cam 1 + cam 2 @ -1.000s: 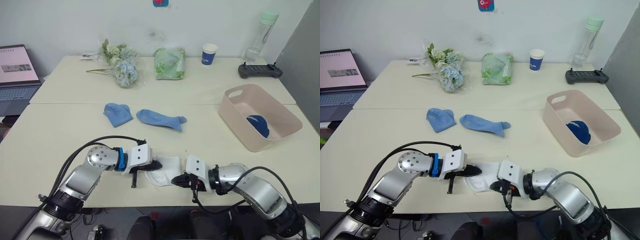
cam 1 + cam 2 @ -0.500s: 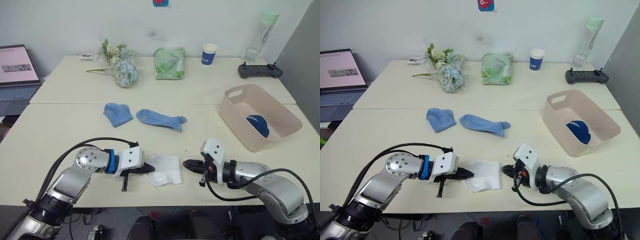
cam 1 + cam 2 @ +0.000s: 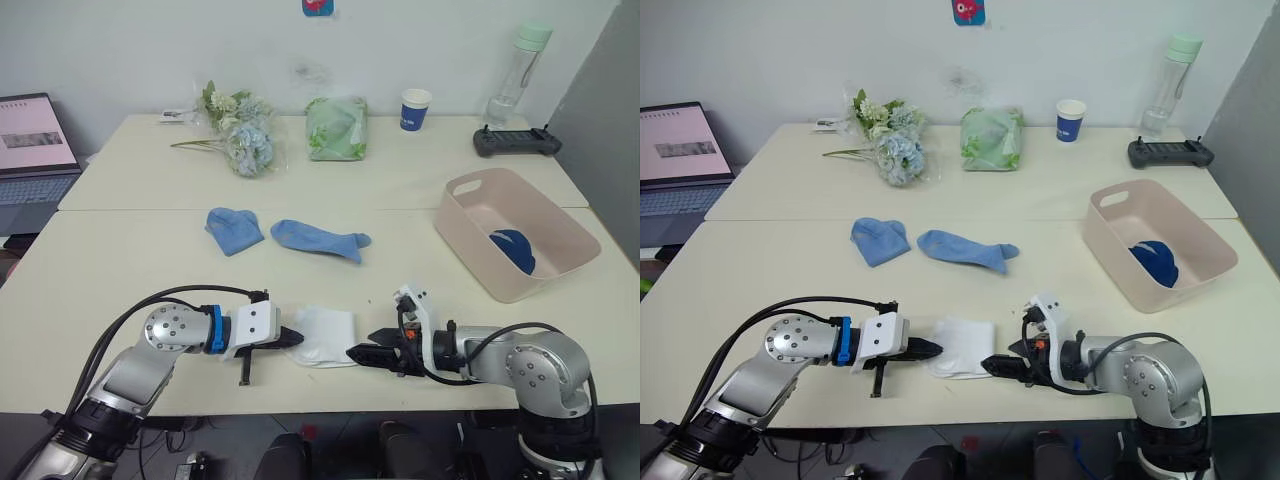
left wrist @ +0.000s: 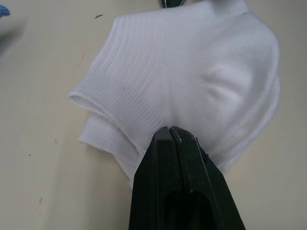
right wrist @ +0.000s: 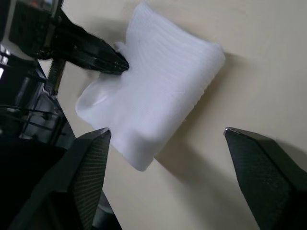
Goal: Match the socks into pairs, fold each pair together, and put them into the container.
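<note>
Folded white pair (image 3: pixel 322 336) lies at near table edge; left gripper (image 3: pixel 296 339) pinched closed against its edge, right gripper (image 3: pixel 358 356) spread wide beside it; next: grasp, carry to container (image 3: pixel 470 238).

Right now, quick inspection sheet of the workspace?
Surface: cream table.
Job's things: folded white socks near front edge; two light blue socks mid-table, apart; navy socks inside pink container.
Clutter: flowers, green bag, blue cup, bottle, controller.
Tools: left tool shut on the white socks' edge; right tool open beside them.
Cables: black, along both arms.
Surroundings: laptop, white wall.
</note>
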